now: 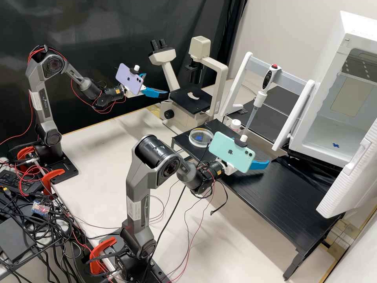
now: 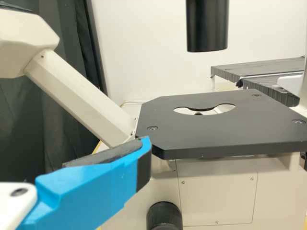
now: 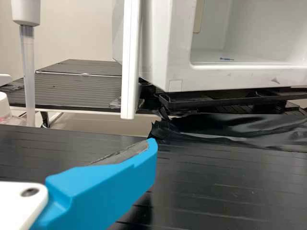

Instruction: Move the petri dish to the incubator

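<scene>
Starting at the left, and here's the left pincer, released, hanging just by the microscope. The dark stage sits right beside those fingers, so one careless swing of that arm could knock it. Not the arm for this job, I'd say!

Moving across, there's our petri dish, flat on the raised black surface, close to its side edge. That's the nervy spot: a push instead of a pinch, and it may slide over. Come in too high and the grip could catch only the upper rim, which might lift a lid, if there is one, and leave the base behind. The white-capped bottle crowds the far side, begging to be bumped.

On to the pipette, its long tip reaching low near the dish; lift at the wrong angle and it gets clipped.

Then the right pincer, also released, over the surface and past the dish, so it must come back. Squeeze too hard there and smooth plastic could pop out!

Far right, the incubator stands open. Carry too low and the dish strikes the sill; stray sideways and the door is waiting.
</scene>
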### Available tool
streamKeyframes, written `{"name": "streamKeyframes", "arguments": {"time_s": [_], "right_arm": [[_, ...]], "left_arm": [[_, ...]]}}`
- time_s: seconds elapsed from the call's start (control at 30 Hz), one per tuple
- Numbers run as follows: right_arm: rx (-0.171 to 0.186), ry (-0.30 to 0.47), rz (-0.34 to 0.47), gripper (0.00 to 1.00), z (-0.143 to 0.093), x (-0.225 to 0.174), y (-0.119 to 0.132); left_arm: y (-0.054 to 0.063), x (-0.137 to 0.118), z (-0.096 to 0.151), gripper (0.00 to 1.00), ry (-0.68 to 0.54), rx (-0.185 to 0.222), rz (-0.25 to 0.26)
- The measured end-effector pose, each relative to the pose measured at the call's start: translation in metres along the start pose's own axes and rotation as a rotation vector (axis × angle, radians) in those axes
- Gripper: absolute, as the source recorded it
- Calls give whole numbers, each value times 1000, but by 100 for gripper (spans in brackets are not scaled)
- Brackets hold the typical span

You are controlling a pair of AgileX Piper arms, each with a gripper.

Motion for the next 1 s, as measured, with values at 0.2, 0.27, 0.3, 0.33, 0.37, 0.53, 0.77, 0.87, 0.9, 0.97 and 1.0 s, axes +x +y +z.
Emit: {"name": "streamKeyframes", "arguments": {"time_s": [0.2, 0.27, 0.3, 0.33, 0.37, 0.53, 0.77, 0.87, 0.9, 0.97, 1.0], "right_arm": [[0, 0, 0, 100, 0, 0, 0], [0, 0, 0, 100, 0, 0, 0], [0, -1, -2, 100, 0, 0, 0], [0, -4, -5, 100, 1, -1, -1], [3, -4, -4, 100, 1, -2, -1], [44, 26, -10, 100, -4, -17, 1], [69, 161, -22, 100, -26, -47, -2], [70, 223, -47, 100, -37, -56, -11], [70, 245, -65, 100, -41, -59, -16], [65, 278, -108, 100, -47, -64, -27], [63, 290, -130, 100, -50, -66, -32]], "left_arm": [[0, 0, 0, 100, 0, 0, 0], [0, 0, 0, 100, 0, 0, 0], [0, 0, 0, 100, 0, 0, 0], [0, 0, 0, 100, 0, 0, 0], [0, 0, 0, 100, 0, 0, 0], [0, 0, 0, 100, 0, 0, 0], [0, 0, 0, 100, 0, 0, 0], [0, 0, 0, 100, 0, 0, 0], [0, 0, 0, 100, 0, 0, 0], [0, 0, 0, 100, 0, 0, 0], [0, 0, 0, 100, 0, 0, 0]]}}
